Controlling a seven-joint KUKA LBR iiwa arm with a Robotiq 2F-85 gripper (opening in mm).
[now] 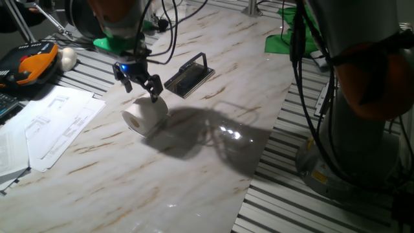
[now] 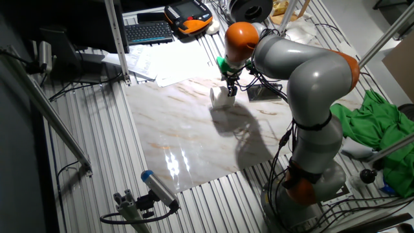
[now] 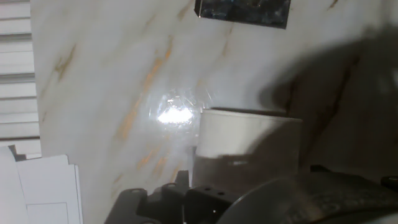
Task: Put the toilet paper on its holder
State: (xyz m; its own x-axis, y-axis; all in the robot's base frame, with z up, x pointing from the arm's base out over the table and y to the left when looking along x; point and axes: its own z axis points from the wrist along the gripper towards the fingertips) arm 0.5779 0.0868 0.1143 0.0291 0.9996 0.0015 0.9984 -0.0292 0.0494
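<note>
The toilet paper (image 1: pixel 145 116) is a white roll lying on its side on the marble board, its hollow core facing front left. It also shows in the other fixed view (image 2: pixel 222 99) and fills the lower middle of the hand view (image 3: pixel 247 144). The holder (image 1: pixel 189 77) lies behind and to the right of the roll: a dark flat base with a thin bar over it. It also shows in the other fixed view (image 2: pixel 262 93), and its base is at the top edge of the hand view (image 3: pixel 242 11). My gripper (image 1: pixel 141 92) hangs just above the roll's rear top, fingers spread and holding nothing. In the other fixed view the gripper (image 2: pixel 231 89) is over the roll.
Loose papers (image 1: pixel 55 123) lie left of the board. An orange and black pendant (image 1: pixel 29 65) and a small white ball (image 1: pixel 68 58) sit at the far left. Green cloth (image 1: pixel 294 35) lies at the back right. The board's right edge (image 1: pixel 262 162) meets slatted metal.
</note>
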